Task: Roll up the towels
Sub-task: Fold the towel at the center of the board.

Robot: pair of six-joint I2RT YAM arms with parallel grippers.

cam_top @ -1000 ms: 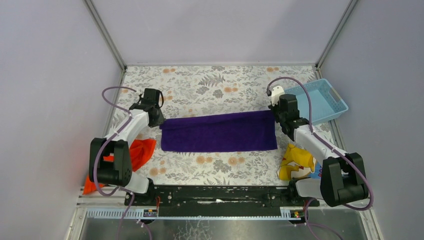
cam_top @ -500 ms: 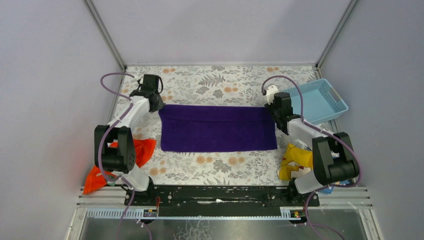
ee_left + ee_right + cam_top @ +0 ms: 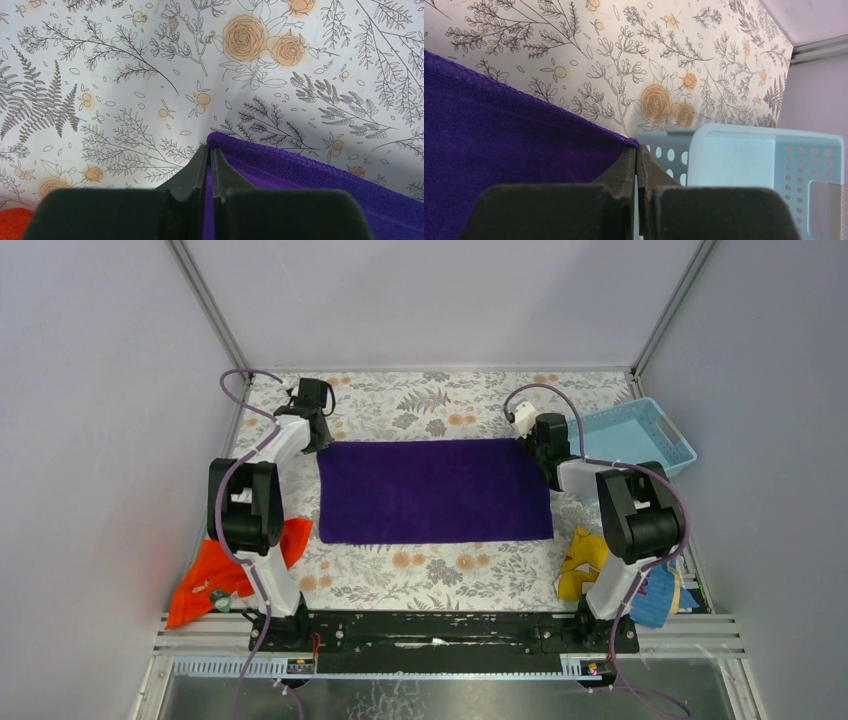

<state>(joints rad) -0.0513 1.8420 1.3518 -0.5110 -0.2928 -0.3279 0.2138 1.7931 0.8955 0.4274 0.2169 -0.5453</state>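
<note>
The purple towel (image 3: 435, 490) lay in the middle of the table (image 3: 440, 400) with its far edge held up. It was spread wider than a moment before, because both arms had pulled its far edge away from the robot. The left gripper (image 3: 210, 150) pinched the far left corner tight. The right gripper (image 3: 637, 151) pinched the far right corner, beside the blue basket (image 3: 640, 440). The orange-red towel (image 3: 215, 575) sat bunched near the left arm's base. Nothing was rolled yet, but the purple one looked ready.
</note>
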